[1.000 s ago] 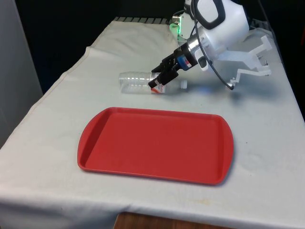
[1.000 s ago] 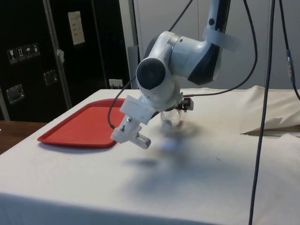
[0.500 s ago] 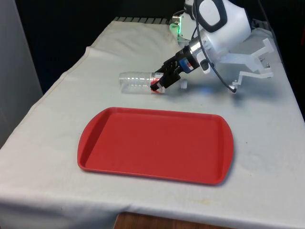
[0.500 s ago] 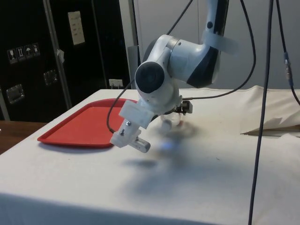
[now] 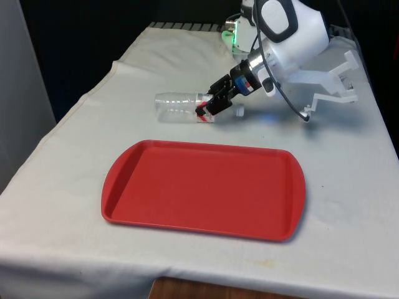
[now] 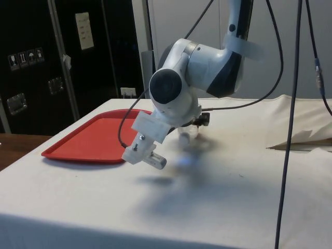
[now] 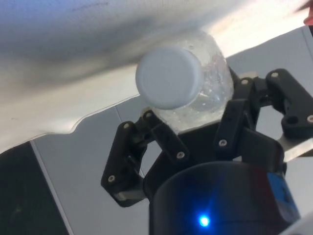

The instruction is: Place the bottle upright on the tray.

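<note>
A clear plastic bottle with a red-and-white label lies on its side on the white cloth, beyond the far edge of the red tray. Its white cap points to the front view's right. My gripper reaches down at a slant and is shut on the bottle's labelled upper part. In the wrist view the cap faces the camera. There the black fingers press on both sides of the bottle's shoulder. In the side view the arm hides most of the bottle; the tray lies to the left of it.
The tray holds nothing. A small green-lit device sits at the table's far end. In the side view a fold of cloth rises at the right, and cables hang down near the arm.
The gripper has slid a little further onto the bottle, and its fingers have gone from wide open to closed around it. The bottle still lies in the same place.
</note>
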Controlling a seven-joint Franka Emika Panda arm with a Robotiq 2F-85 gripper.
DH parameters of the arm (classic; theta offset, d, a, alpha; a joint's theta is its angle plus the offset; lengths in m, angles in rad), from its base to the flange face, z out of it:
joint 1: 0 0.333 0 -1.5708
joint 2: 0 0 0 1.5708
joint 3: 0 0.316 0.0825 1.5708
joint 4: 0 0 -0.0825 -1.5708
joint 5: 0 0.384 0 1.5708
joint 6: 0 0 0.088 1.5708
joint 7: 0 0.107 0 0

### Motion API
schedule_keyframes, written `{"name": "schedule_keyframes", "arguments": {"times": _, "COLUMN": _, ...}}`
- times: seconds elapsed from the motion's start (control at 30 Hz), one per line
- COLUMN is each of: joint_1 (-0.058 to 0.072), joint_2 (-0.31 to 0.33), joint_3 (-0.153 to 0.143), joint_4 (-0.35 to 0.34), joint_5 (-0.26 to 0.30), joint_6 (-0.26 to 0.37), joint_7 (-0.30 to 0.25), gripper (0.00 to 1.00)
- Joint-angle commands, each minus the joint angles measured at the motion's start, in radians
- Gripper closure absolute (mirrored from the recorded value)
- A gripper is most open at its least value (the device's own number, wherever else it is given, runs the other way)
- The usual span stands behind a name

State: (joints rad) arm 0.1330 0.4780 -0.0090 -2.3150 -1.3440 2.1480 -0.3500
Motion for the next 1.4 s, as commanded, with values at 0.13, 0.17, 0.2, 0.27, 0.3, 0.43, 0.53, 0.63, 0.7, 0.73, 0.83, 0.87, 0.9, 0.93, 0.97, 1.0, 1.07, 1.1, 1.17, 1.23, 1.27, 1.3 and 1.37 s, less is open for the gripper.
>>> {"name": "schedule_keyframes", "arguments": {"times": 0.13, "joint_1": -0.002, "joint_2": 0.006, "joint_3": 0.003, "joint_4": 0.002, "joint_5": -0.003, "joint_6": -0.001, "joint_7": 0.006, "gripper": 0.87}}
{"name": "schedule_keyframes", "arguments": {"times": 0.17, "joint_1": -0.002, "joint_2": 0.005, "joint_3": 0.004, "joint_4": 0.002, "joint_5": -0.003, "joint_6": -0.002, "joint_7": 0.006, "gripper": 0.90}}
{"name": "schedule_keyframes", "arguments": {"times": 0.2, "joint_1": -0.002, "joint_2": 0.005, "joint_3": 0.005, "joint_4": 0.001, "joint_5": -0.003, "joint_6": -0.003, "joint_7": 0.007, "gripper": 0.92}}
{"name": "schedule_keyframes", "arguments": {"times": 0.27, "joint_1": -0.002, "joint_2": 0.003, "joint_3": 0.006, "joint_4": 0.003, "joint_5": -0.002, "joint_6": -0.009, "joint_7": 0.004, "gripper": 0.98}}
{"name": "schedule_keyframes", "arguments": {"times": 0.3, "joint_1": 0.000, "joint_2": -0.007, "joint_3": 0.006, "joint_4": -0.001, "joint_5": 0.000, "joint_6": -0.020, "joint_7": -0.001, "gripper": 0.99}}
{"name": "schedule_keyframes", "arguments": {"times": 0.43, "joint_1": -0.001, "joint_2": -0.005, "joint_3": 0.008, "joint_4": 0.002, "joint_5": 0.003, "joint_6": -0.020, "joint_7": -0.001, "gripper": 1.00}}
{"name": "schedule_keyframes", "arguments": {"times": 0.53, "joint_1": 0.000, "joint_2": -0.009, "joint_3": 0.007, "joint_4": 0.001, "joint_5": 0.001, "joint_6": -0.026, "joint_7": -0.001, "gripper": 1.00}}
{"name": "schedule_keyframes", "arguments": {"times": 0.63, "joint_1": -0.003, "joint_2": -0.024, "joint_3": 0.008, "joint_4": -0.001, "joint_5": 0.011, "joint_6": -0.025, "joint_7": -0.015, "gripper": 1.00}}
{"name": "schedule_keyframes", "arguments": {"times": 0.7, "joint_1": -0.003, "joint_2": -0.033, "joint_3": 0.009, "joint_4": -0.003, "joint_5": 0.014, "joint_6": -0.024, "joint_7": -0.021, "gripper": 1.00}}
{"name": "schedule_keyframes", "arguments": {"times": 0.73, "joint_1": -0.004, "joint_2": -0.037, "joint_3": 0.009, "joint_4": -0.004, "joint_5": 0.015, "joint_6": -0.024, "joint_7": -0.024, "gripper": 1.00}}
{"name": "schedule_keyframes", "arguments": {"times": 0.83, "joint_1": -0.002, "joint_2": -0.043, "joint_3": 0.007, "joint_4": -0.003, "joint_5": 0.010, "joint_6": -0.026, "joint_7": -0.023, "gripper": 1.00}}
{"name": "schedule_keyframes", "arguments": {"times": 0.87, "joint_1": -0.004, "joint_2": -0.056, "joint_3": 0.008, "joint_4": -0.009, "joint_5": 0.021, "joint_6": -0.026, "joint_7": -0.035, "gripper": 1.00}}
{"name": "schedule_keyframes", "arguments": {"times": 0.9, "joint_1": -0.004, "joint_2": -0.061, "joint_3": 0.008, "joint_4": -0.010, "joint_5": 0.022, "joint_6": -0.027, "joint_7": -0.039, "gripper": 1.00}}
{"name": "schedule_keyframes", "arguments": {"times": 0.93, "joint_1": -0.004, "joint_2": -0.065, "joint_3": 0.008, "joint_4": -0.011, "joint_5": 0.023, "joint_6": -0.028, "joint_7": -0.042, "gripper": 1.00}}
{"name": "schedule_keyframes", "arguments": {"times": 0.97, "joint_1": -0.004, "joint_2": -0.069, "joint_3": 0.008, "joint_4": -0.011, "joint_5": 0.024, "joint_6": -0.028, "joint_7": -0.046, "gripper": 1.00}}
{"name": "schedule_keyframes", "arguments": {"times": 1.0, "joint_1": -0.004, "joint_2": -0.076, "joint_3": 0.008, "joint_4": -0.012, "joint_5": 0.026, "joint_6": -0.029, "joint_7": -0.052, "gripper": 1.00}}
{"name": "schedule_keyframes", "arguments": {"times": 1.07, "joint_1": -0.004, "joint_2": -0.083, "joint_3": 0.008, "joint_4": -0.013, "joint_5": 0.027, "joint_6": -0.030, "joint_7": -0.058, "gripper": 1.00}}
{"name": "schedule_keyframes", "arguments": {"times": 1.1, "joint_1": -0.002, "joint_2": -0.078, "joint_3": 0.007, "joint_4": -0.010, "joint_5": 0.019, "joint_6": -0.030, "joint_7": -0.050, "gripper": 1.00}}
{"name": "schedule_keyframes", "arguments": {"times": 1.17, "joint_1": -0.004, "joint_2": -0.089, "joint_3": 0.008, "joint_4": -0.013, "joint_5": 0.029, "joint_6": -0.031, "joint_7": -0.063, "gripper": 1.00}}
{"name": "schedule_keyframes", "arguments": {"times": 1.23, "joint_1": -0.004, "joint_2": -0.096, "joint_3": 0.008, "joint_4": -0.014, "joint_5": 0.029, "joint_6": -0.032, "joint_7": -0.067, "gripper": 1.00}}
{"name": "schedule_keyframes", "arguments": {"times": 1.27, "joint_1": -0.004, "joint_2": -0.099, "joint_3": 0.008, "joint_4": -0.014, "joint_5": 0.030, "joint_6": -0.032, "joint_7": -0.070, "gripper": 1.00}}
{"name": "schedule_keyframes", "arguments": {"times": 1.3, "joint_1": -0.005, "joint_2": -0.103, "joint_3": 0.008, "joint_4": -0.014, "joint_5": 0.030, "joint_6": -0.032, "joint_7": -0.073, "gripper": 1.00}}
{"name": "schedule_keyframes", "arguments": {"times": 1.37, "joint_1": -0.005, "joint_2": -0.113, "joint_3": 0.008, "joint_4": -0.014, "joint_5": 0.032, "joint_6": -0.032, "joint_7": -0.080, "gripper": 1.00}}
